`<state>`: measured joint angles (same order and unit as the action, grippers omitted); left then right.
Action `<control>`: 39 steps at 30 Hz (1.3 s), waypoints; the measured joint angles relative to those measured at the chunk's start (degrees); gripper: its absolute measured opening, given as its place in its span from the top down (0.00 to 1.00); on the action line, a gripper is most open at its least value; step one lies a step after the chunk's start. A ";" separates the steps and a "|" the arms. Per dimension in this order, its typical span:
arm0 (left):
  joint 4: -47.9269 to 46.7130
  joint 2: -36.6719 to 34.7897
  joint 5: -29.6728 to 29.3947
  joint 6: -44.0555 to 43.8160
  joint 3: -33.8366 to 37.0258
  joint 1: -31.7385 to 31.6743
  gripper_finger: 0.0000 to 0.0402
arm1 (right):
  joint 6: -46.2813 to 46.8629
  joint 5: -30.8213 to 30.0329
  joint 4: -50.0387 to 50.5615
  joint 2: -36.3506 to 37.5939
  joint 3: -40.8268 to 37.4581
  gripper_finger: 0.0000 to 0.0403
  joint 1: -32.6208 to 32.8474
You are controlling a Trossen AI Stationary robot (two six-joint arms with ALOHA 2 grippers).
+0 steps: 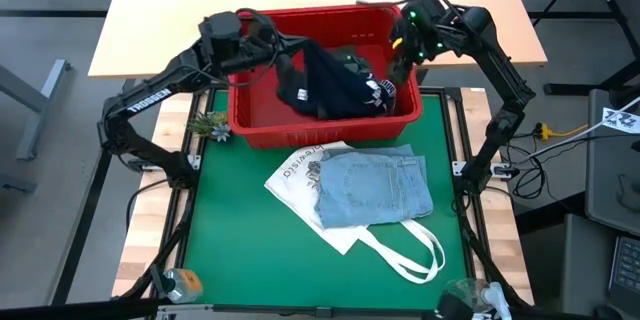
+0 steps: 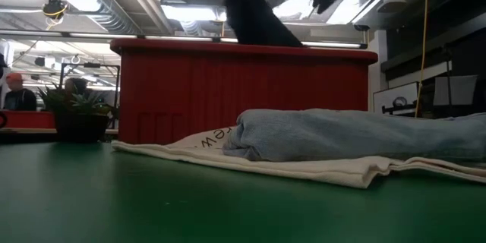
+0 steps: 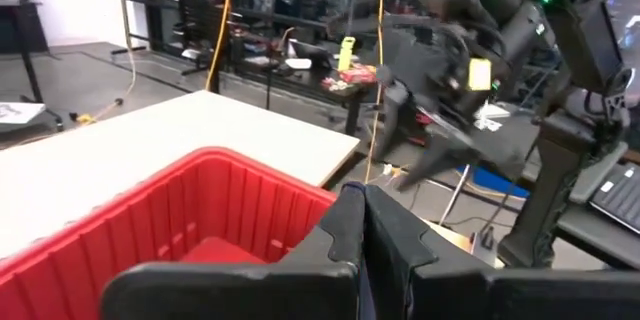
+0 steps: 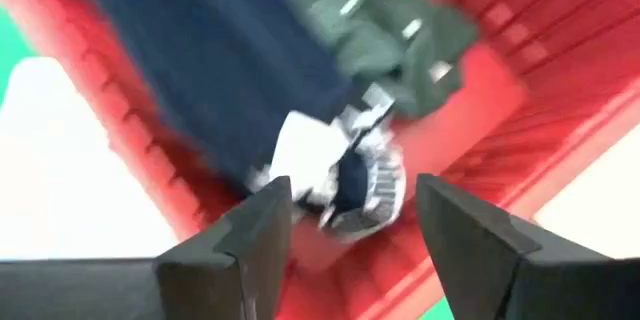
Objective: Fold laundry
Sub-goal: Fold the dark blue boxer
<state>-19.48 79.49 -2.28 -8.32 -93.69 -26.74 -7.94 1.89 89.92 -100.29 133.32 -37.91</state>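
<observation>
Folded light blue denim (image 1: 375, 188) nearest the front, lying flat on a white tote (image 1: 300, 182) spread over the green bench (image 1: 230, 250), long tote handles (image 1: 410, 250) trailing toward the front edge. In the low view, denim (image 2: 349, 133) seen as a soft rounded roll on the cream tote (image 2: 304, 168), red basket (image 2: 228, 91) standing just behind. Basket (image 1: 250, 110) at the back of the bench, holding the rest of the laundry. Navy garment (image 1: 320, 85) draped up out of the heap, pulled into a dark peak toward the left end effector (image 1: 285, 60); same peak rising above the basket rim in the low view (image 2: 250, 15). Left end effector (image 3: 362, 222) clenched, fingers pressed together on a fold of the navy cloth, hanging over the basket's middle. Olive green piece (image 1: 350, 60) bunched against the back wall; white patterned piece (image 1: 380, 92) crumpled beside it near the right wall. Right wrist view blurred: navy (image 4: 240, 70), olive (image 4: 390, 20) and white print (image 4: 350, 175) lying together on the red floor. Right end effector (image 4: 350, 225) released, fingers partly open and holding nothing, poised over the basket's right back corner (image 1: 400, 45). Small potted plant (image 1: 212, 125) just outside the basket's left front corner.
</observation>
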 joint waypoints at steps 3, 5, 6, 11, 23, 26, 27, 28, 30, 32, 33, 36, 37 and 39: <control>-1.36 -0.60 -0.02 0.36 0.00 -0.54 1.00 | 0.08 3.65 -0.17 0.00 -0.29 0.49 0.07; -2.17 -0.59 -0.04 1.29 0.00 -0.68 1.00 | 0.11 5.89 0.05 -0.02 -0.59 0.49 0.07; -2.73 -0.57 -0.07 1.38 0.00 -0.68 1.00 | 0.11 6.64 -0.09 -0.02 -1.20 0.50 0.07; -4.73 -0.56 -0.20 1.46 0.00 -0.68 1.00 | -0.22 10.77 0.07 -0.07 -6.96 0.51 0.56; -6.11 -0.53 -0.25 3.99 0.00 -0.68 1.00 | -1.36 14.66 -0.02 -0.11 -26.64 0.52 0.76; -6.19 -0.51 -0.69 4.02 0.00 -0.68 1.00 | -1.33 14.69 -1.91 -0.09 -29.37 0.52 0.76; -6.19 -0.51 -1.07 4.04 0.00 -0.68 1.00 | -1.36 14.85 -2.80 -0.09 -30.03 0.52 0.76; -6.19 -0.51 -1.34 4.04 0.00 -0.68 1.00 | -1.37 14.99 -3.57 -0.03 -30.60 0.52 0.76; -6.21 -0.51 -1.52 4.07 0.00 -0.68 1.00 | -1.33 15.27 -7.02 0.17 -31.44 0.52 0.76; -6.21 -0.51 -1.70 4.27 0.00 -0.68 1.00 | -0.54 16.20 -10.60 -0.22 -32.38 0.52 0.76; -6.21 -0.51 -1.73 4.48 0.00 -0.68 1.00 | 0.49 16.81 -11.89 -0.31 -32.68 0.52 0.76; -6.21 -0.51 -1.73 4.52 -0.02 -0.77 1.00 | 3.32 18.83 -16.90 -0.07 -32.72 0.52 0.76; -6.21 -0.55 -1.70 4.55 0.00 -0.95 1.00 | 3.61 18.96 -17.66 -0.07 -32.72 0.52 0.76; -6.16 -0.77 -1.70 4.58 0.00 -1.62 1.00 | 3.82 19.52 -19.51 -0.09 -32.72 0.52 0.76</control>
<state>-25.63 78.72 -3.99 -3.74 -93.69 -28.36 -4.12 21.41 70.41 -100.38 100.60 -37.15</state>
